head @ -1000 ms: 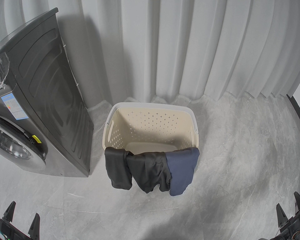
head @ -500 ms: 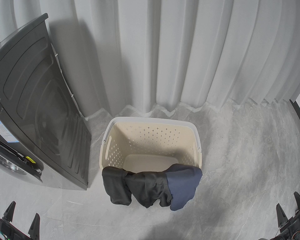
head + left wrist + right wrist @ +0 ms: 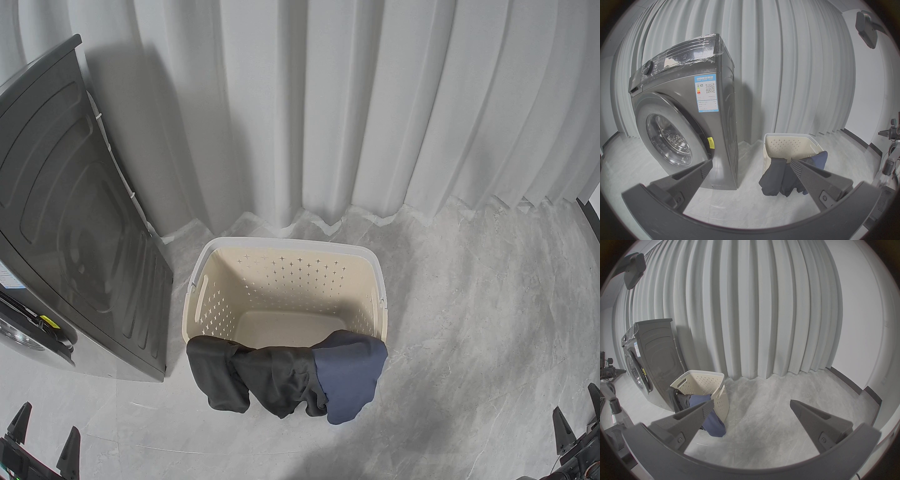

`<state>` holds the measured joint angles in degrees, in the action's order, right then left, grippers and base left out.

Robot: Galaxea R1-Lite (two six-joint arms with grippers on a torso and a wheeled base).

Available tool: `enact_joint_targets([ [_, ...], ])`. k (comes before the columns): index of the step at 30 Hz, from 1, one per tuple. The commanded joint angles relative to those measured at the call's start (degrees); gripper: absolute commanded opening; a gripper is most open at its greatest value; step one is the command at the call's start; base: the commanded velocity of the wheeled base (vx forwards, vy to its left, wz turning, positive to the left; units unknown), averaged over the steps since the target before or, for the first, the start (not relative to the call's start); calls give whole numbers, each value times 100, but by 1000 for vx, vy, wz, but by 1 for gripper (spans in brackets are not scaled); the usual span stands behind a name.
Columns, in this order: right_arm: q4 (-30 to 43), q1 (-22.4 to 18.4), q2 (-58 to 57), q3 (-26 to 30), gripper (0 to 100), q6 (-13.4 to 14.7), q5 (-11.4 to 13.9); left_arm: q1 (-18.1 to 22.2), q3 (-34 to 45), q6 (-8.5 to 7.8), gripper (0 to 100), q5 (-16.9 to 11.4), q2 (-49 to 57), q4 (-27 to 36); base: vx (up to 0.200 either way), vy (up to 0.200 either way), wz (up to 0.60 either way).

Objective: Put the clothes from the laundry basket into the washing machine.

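The washing machine stands ahead of the left gripper and to its outer side. Its round door stands ajar, so I judge it must be opened wider before any cloth goes in. The left gripper hangs low over the floor with its jaws spread wide and nothing between them. This suits an arm that waits for the approach to finish.

The laundry basket is ahead of both grippers, about between them and well apart from each, just beside the machine's side wall. Its bottom looks bare. The clothes hang over its near rim, half outside. There are two dark grey pieces on the side of the left gripper and a blue piece on the side of the right gripper. Draped so, their folds face the robot and should be easy to pinch from above. The right gripper is also low, wide open and empty. Behind everything hangs a white curtain.

Compared with one second ago, the whole head picture has shifted. The machine sits more toward the left edge and the basket lower, so the camera moved, not the things. The clothes lie on the rim as before, and both grippers keep the same corners of the view.
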<state>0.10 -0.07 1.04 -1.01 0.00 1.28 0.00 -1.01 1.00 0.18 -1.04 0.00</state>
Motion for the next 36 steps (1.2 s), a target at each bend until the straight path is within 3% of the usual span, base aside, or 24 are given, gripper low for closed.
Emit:
enact_joint_targets([
  [1,-1,-1,-60,101,100,0,4,0,92,6,100,-9,95,0,0,0,0],
  [10,-1,-1,-60,101,100,9,4,0,92,6,100,-9,95,0,200,0,0],
  [16,-1,-1,-68,101,100,0,4,0,92,6,100,-9,95,0,0,0,0],
  [28,-1,-1,-60,101,100,9,4,0,92,6,100,-9,95,0,200,0,0],
  [36,-1,-1,-60,101,100,0,4,0,92,6,100,-18,95,0,50,0,0],
])
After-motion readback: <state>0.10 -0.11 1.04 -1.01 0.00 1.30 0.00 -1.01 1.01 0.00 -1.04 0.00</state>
